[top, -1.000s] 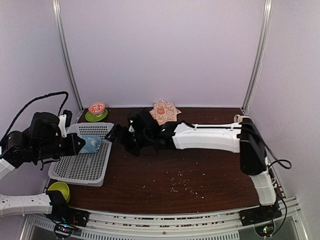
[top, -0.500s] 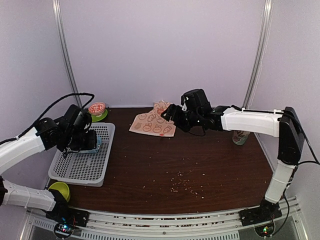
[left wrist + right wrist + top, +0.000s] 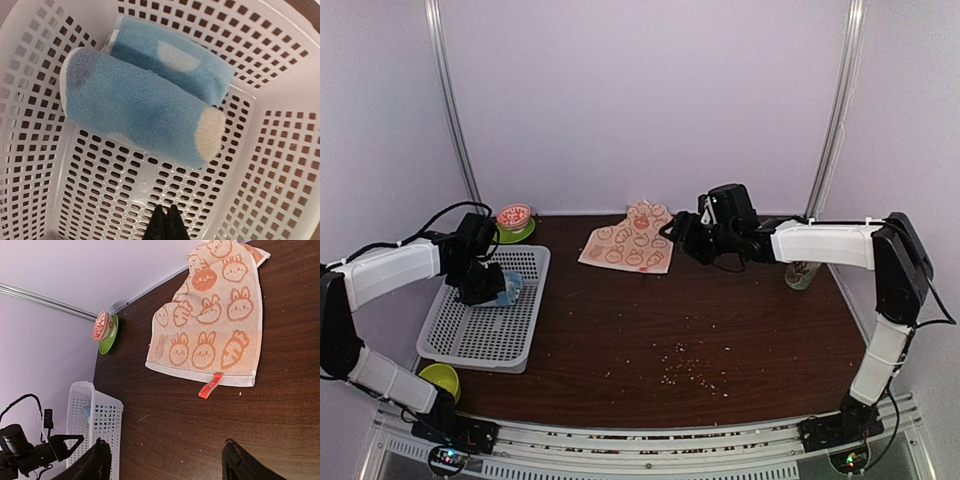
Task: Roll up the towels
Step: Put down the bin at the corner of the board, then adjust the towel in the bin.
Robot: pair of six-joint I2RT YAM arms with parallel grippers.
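Note:
The light blue towel (image 3: 145, 110) lies rolled up inside the white basket (image 3: 280, 165); it also shows in the top view (image 3: 507, 289). My left gripper (image 3: 166, 222) is shut and empty just above the basket floor, near the roll. The cream towel with orange rabbit prints (image 3: 212, 330) lies spread flat on the dark table at the back middle (image 3: 632, 243). My right gripper (image 3: 162, 460) is open and empty, hovering near the towel's right edge (image 3: 682, 232).
A green saucer with a red patterned cup (image 3: 513, 220) stands at the back left. A green bowl (image 3: 438, 379) sits at the front left, in front of the basket (image 3: 485, 340). A clear cup (image 3: 801, 273) stands at the right. Crumbs (image 3: 685, 368) dot the table's front middle.
My right arm swung from the basket side back to the right and spread the cream towel flat. My left gripper moved down into the basket over the blue roll.

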